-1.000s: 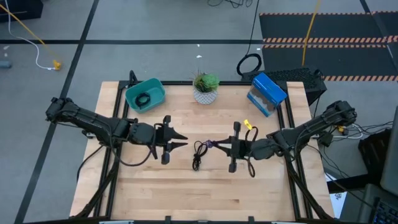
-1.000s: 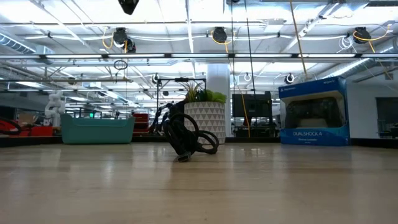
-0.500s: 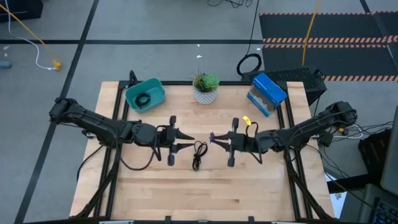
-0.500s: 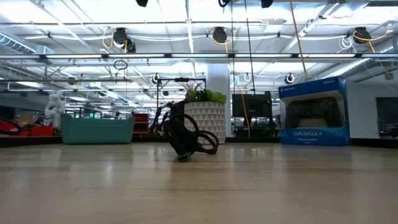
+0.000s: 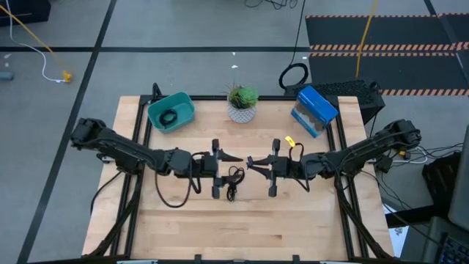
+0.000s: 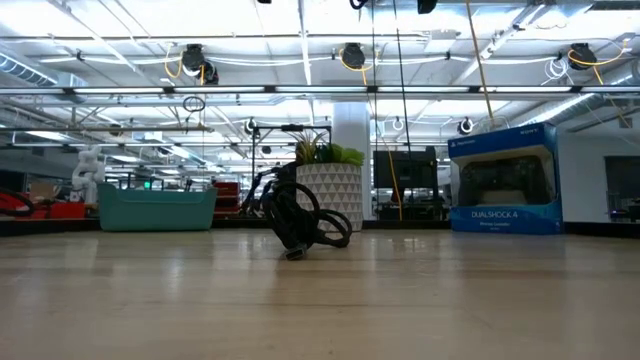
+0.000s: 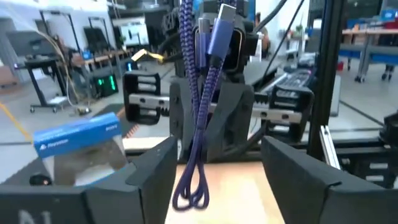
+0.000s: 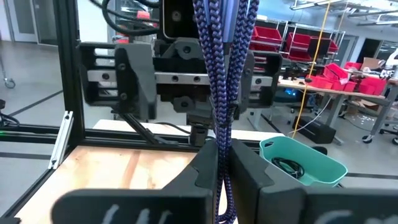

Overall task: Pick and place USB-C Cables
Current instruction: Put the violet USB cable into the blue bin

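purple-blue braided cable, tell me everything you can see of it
The purple-blue braided USB-C cable is a thin, woven-looking cord folded into a bundle, with a silver-tipped connector at one end. It is off the table, clamped between the fingers of the right end effector, its strands running together and closing in a small loop. It hangs over the middle of the light wooden table, in front of the open left end effector, which does not touch it.

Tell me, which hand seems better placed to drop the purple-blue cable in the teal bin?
Probably the left hand: open, facing the purple-blue braided cable the right hand grips, and nearer the teal plastic bin.
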